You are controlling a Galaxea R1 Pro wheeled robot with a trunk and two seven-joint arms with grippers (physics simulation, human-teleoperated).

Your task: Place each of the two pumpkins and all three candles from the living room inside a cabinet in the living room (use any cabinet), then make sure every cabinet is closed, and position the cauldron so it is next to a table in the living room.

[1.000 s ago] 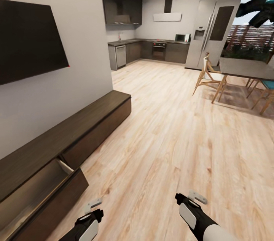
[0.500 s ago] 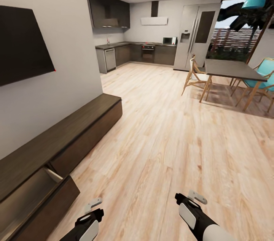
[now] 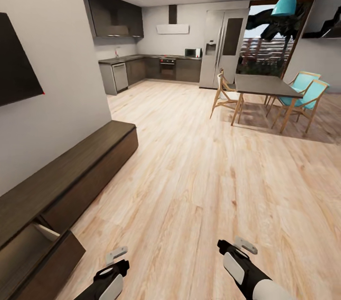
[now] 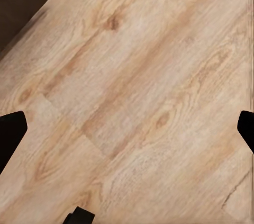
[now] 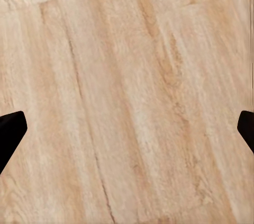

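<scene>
- We see pale wood floor [image 3: 208,181] filling the room toward a kitchen [image 3: 151,66].
- The long dark cabinet [image 3: 71,172] runs along the wall at our left, its nearest drawer [image 3: 33,252] tilted open.
- A dining surface [image 3: 265,86] with chairs stands far right.
- Our left end effector [image 4: 127,128] and right end effector [image 5: 127,128] both hang spread wide and empty over floor.

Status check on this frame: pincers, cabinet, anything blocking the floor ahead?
Left pincer open, empty, over bare floor. Right pincer the same. Cabinet at left, one drawer open. Wood floor ahead unobstructed up to the dining table.
</scene>
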